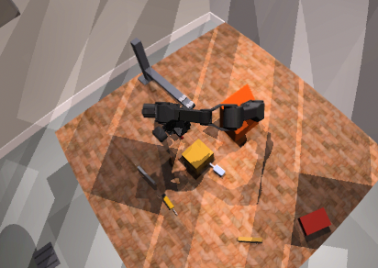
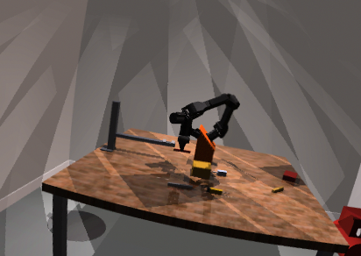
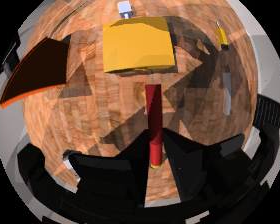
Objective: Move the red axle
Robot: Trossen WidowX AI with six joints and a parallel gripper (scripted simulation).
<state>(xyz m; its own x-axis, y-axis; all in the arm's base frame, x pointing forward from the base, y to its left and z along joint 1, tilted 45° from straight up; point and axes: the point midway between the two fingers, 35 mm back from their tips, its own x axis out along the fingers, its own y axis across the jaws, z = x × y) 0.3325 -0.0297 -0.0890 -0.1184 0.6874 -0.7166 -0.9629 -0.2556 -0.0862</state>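
Observation:
My gripper (image 1: 179,131) (image 2: 182,149) (image 3: 155,132) is shut on the red axle (image 2: 177,150) (image 3: 154,112) and holds it roughly level above the table; in the top view the arm hides most of it. The axle's far end points toward the yellow beam (image 1: 198,150) (image 2: 201,170) (image 3: 137,45), a block-like piece, with a gap between them in the wrist view. The dark grey bracket (image 1: 165,86) (image 2: 142,139) has an upright post and a long arm. Its pale V-blocks (image 1: 185,101) (image 2: 167,141) sit at the arm's end, bearing no axle.
An orange panel (image 1: 240,94) (image 2: 205,148) (image 3: 41,70) stands beside the beam. A pale small part (image 1: 218,170) (image 2: 222,173), a yellow tool (image 1: 169,203) (image 2: 215,190), a grey rod (image 1: 147,175) (image 2: 180,186), a yellow bar (image 1: 250,240) and a red block (image 1: 315,220) lie around.

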